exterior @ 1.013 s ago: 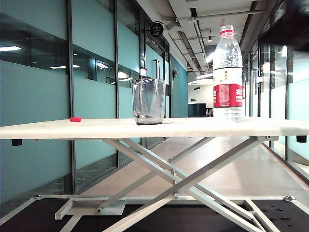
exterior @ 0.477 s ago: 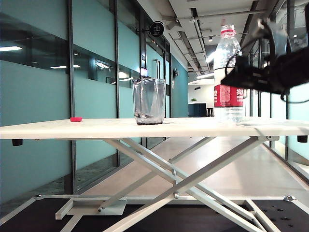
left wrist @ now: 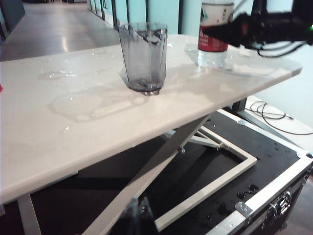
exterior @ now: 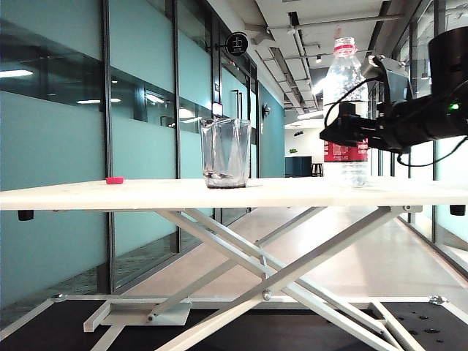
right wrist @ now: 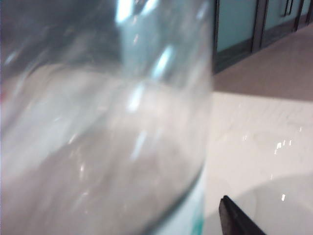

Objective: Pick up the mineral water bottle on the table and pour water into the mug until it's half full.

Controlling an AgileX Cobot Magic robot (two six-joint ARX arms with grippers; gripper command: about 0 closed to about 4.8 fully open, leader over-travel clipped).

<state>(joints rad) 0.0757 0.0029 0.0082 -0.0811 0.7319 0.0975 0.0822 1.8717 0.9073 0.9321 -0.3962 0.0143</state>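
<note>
Spread wide, the right gripper's [exterior: 327, 133] jaws sit level at the mineral water bottle's [exterior: 344, 80] red label, not visibly clamping it. The left gripper's closed fingertips show. That clear bottle stands upright, uncapped, near the table's [exterior: 146, 194] right end, holding water [exterior: 354, 171] low down. Well left, the faceted greyish mug [exterior: 225, 153] stands upright, seemingly empty.

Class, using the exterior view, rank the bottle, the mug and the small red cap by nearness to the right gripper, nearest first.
1. Bottle: on the table's right end, with the right gripper at its label, jaws open.
2. Mug: mid-table, left of the gripper.
3. Red cap: near the table's left end.
</note>
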